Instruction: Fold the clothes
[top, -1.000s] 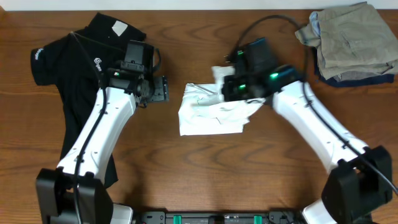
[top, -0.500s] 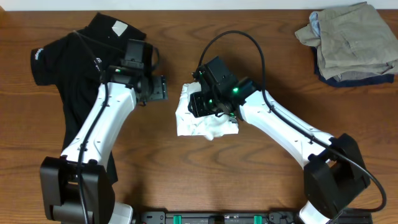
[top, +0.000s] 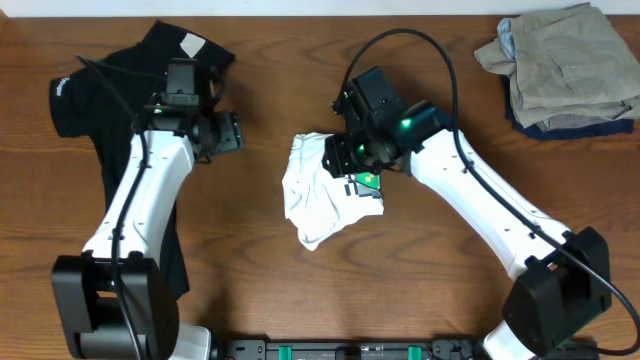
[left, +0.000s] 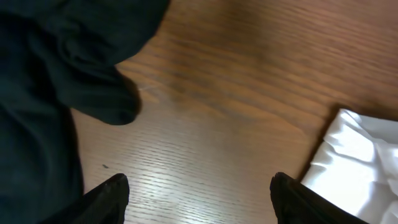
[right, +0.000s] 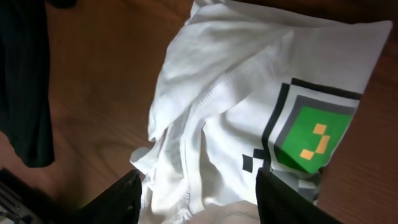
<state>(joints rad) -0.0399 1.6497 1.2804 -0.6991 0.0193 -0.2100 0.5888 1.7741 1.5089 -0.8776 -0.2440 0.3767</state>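
Note:
The white T-shirt (top: 318, 192) lies bunched in a loose, partly folded heap at the table's middle, its green-and-yellow pixel print (right: 311, 134) facing up. My right gripper (top: 348, 160) hovers well above the heap, and its part-open fingers (right: 118, 199) are above the cloth (right: 230, 93) without pinching it. The black shirt (top: 100, 110) is spread at the far left, partly under my left arm. My left gripper (top: 228, 134) is open over bare wood between the two shirts. In its wrist view the black shirt (left: 43, 81) sits left and the white T-shirt's corner (left: 357, 162) right.
A khaki-and-navy stack of garments (top: 560, 65) sits at the back right corner. Bare wood (top: 430, 290) shows along the front of the table. A cable (top: 400, 40) loops above the right arm.
My right gripper carried part of the white T-shirt leftward over the heap, then opened and let it go. My left arm drew back to the left, toward the black shirt.

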